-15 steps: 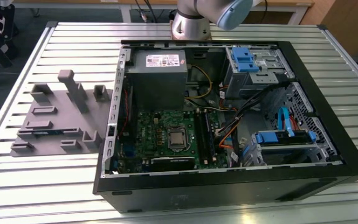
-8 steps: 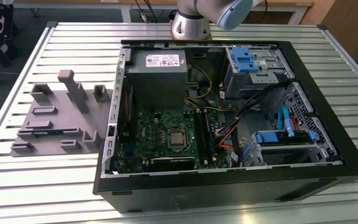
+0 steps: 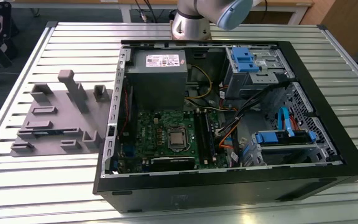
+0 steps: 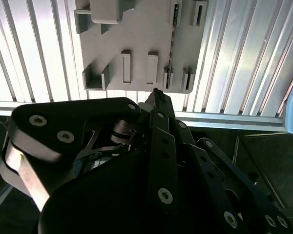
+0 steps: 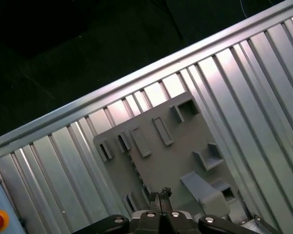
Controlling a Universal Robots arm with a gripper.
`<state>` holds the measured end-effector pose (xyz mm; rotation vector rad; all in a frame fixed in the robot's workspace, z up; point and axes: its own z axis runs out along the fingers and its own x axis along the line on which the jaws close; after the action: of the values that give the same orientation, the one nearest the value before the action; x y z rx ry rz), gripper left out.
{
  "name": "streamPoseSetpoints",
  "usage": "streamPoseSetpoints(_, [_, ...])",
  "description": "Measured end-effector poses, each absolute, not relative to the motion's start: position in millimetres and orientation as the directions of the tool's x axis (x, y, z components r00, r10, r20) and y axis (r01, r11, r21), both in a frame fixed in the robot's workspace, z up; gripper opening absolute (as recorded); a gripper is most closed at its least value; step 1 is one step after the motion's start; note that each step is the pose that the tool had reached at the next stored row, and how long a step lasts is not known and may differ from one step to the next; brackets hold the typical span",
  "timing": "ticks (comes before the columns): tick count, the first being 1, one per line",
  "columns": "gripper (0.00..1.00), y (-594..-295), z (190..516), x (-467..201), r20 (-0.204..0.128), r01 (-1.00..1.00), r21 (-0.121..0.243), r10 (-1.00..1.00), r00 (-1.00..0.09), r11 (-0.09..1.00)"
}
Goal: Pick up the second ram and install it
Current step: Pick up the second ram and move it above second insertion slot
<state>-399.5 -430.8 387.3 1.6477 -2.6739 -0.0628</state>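
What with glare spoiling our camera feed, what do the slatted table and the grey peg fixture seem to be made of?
The table looks like bare metal, probably aluminium: its ribbed slats throw bright glare streaks in the second wrist view. The grey fixture looks like matte plastic, perhaps printed: an even dull grey with no shine.

The arm [image 3: 190, 23] stands at the top edge of the exterior view, its silver base column upright, with a pale blue-grey joint cap [image 3: 235, 11] just above it toward the exterior view's right. In both wrist views the black gripper [image 4: 155, 92] [image 5: 161, 193] reaches away from the camera. Its two fingers [image 4: 162, 141] are drawn together, and the tips meet in one narrow point with no gap showing. Bolted linkage bars [image 4: 205, 161] fan back from the fingers on either side to the gripper's body.
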Motion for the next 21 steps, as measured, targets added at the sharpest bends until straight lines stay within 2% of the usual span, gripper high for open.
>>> streamPoseSetpoints(11, [0.11,-431.0,387.2,-400.2,-0.021,-0.944,0.034,-0.944,-0.328,0.327])
streamPoseSetpoints(21, [0.11,-431.1,387.1,-400.5,-0.021,-0.962,0.034,-0.962,-0.273,0.273])
